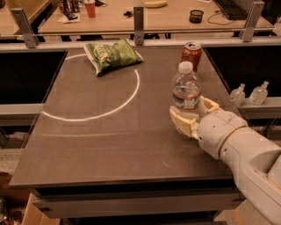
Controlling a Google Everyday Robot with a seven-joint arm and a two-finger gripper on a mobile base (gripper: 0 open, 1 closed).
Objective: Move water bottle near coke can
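The water bottle (185, 88) is clear with a white cap and stands upright at the right side of the dark table (101, 136). My gripper (192, 115) is shut on the bottle's lower part, one cream finger on each side. The coke can (191, 54), red with a silver top, stands just behind the bottle near the table's far right edge, partly hidden by the bottle's cap. My white arm (237, 149) reaches in from the lower right.
A green chip bag (112, 54) lies at the far middle of the table. Two small clear pump bottles (248, 93) stand on a ledge to the right. A red cup (90, 8) and other items sit on the desk behind the rail.
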